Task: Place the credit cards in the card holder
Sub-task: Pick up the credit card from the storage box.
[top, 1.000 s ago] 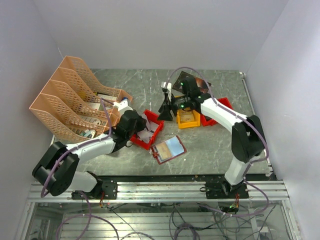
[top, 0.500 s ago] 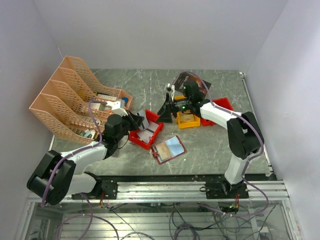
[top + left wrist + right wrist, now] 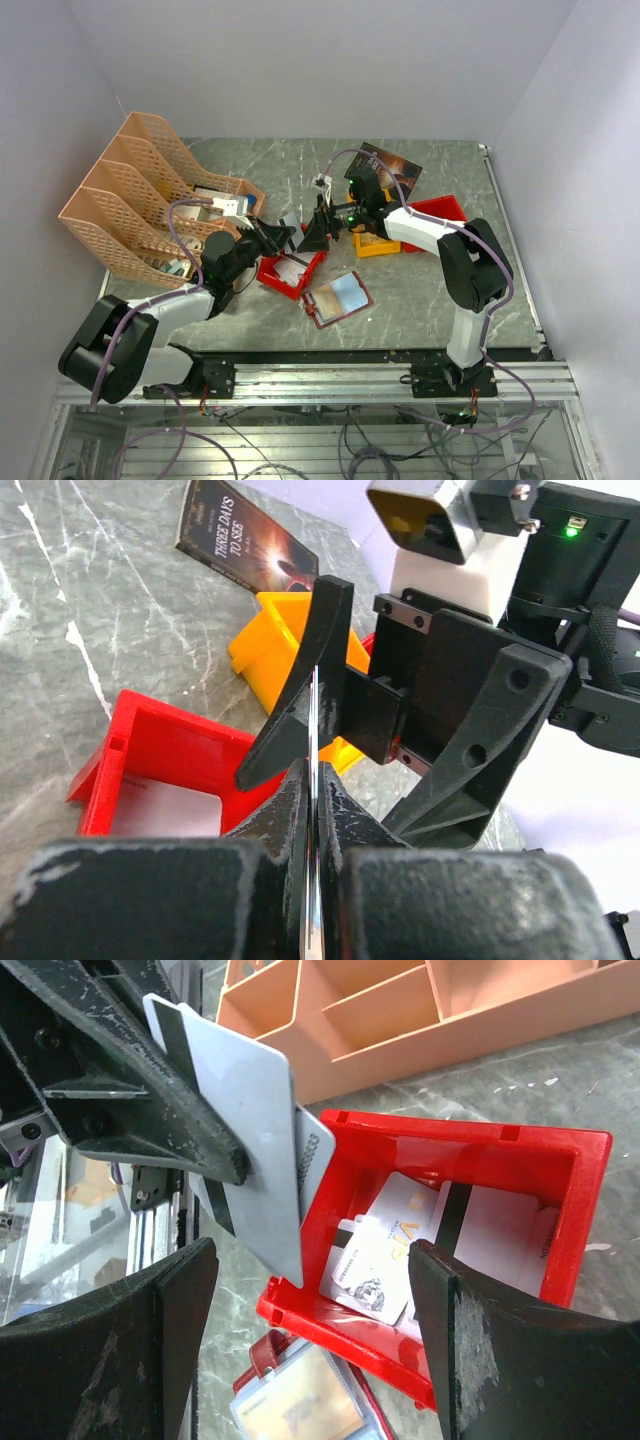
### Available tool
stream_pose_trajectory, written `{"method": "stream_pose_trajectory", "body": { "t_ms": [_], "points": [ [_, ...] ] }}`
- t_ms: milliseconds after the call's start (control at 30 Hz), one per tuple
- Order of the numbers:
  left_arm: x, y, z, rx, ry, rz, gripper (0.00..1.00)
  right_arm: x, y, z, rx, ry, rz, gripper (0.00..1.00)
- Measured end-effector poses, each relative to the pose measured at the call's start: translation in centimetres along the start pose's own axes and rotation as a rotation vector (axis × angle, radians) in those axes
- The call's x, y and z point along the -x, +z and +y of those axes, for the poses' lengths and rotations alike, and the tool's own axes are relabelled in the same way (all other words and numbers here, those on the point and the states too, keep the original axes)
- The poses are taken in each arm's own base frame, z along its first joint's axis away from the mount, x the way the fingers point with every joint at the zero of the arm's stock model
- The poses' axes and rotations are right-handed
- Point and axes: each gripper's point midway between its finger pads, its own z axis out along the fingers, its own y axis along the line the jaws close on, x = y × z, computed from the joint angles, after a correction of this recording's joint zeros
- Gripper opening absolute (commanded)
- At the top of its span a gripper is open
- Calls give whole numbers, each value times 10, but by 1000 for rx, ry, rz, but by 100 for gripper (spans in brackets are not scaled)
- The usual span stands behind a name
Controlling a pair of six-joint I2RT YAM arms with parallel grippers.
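Robot lab test cell. Plain pale walls (image 3: pixel 320 70) box the bench in on 3 sides, w/ no furniture or decor. The marble-look tabletop (image 3: pixel 280 165) sits on an alu extrusion frame (image 3: pixel 330 380). 2 robot arms are bolted at its near edge, left arm (image 3: pixel 165 300) & right arm (image 3: pixel 470 270), each w/ a purple cable looped along it. Loose wiring (image 3: pixel 365 445) tangles under the frame. Props on top: orange file rack (image 3: pixel 130 200), red bins (image 3: pixel 290 272), yellow bin (image 3: pixel 375 243), 1 paperback (image 3: pixel 395 165).

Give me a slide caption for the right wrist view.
Left gripper pinches two credit cards by the red bin, facing the open right gripper.
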Motion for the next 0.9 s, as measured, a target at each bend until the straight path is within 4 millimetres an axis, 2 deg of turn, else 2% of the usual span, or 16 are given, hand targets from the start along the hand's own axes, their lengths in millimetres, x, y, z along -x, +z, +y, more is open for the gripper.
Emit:
{"method": "stream_pose_trajectory", "body": {
  "t_ms": [133, 300, 400, 533, 667, 800, 900],
  "points": [
    [-4, 0, -3, -29, -6, 5, 7, -1, 6, 4, 9, 18, 8, 63],
    [-14, -1, 4, -20, -14, 31, 7, 2, 8, 8, 21, 39, 0, 55],
    [-15, -2, 6, -16, -15, 34, 7, 4, 9, 8, 25, 47, -6, 45],
    [-13, -2, 6, -19, -12, 30, 7, 0, 13, 5, 36, 70, 1, 24],
    [-19, -2, 15, 2, -10, 46, 9, -6, 16, 2, 56, 98, 16, 15],
    [-22, -2, 19, 5, -11, 58, 28, -10, 16, 1, 61, 120, 25, 12],
    [-24, -2, 25, 17, -16, 64, 36, -12, 17, 0, 60, 121, 28, 10]
  ]
}}
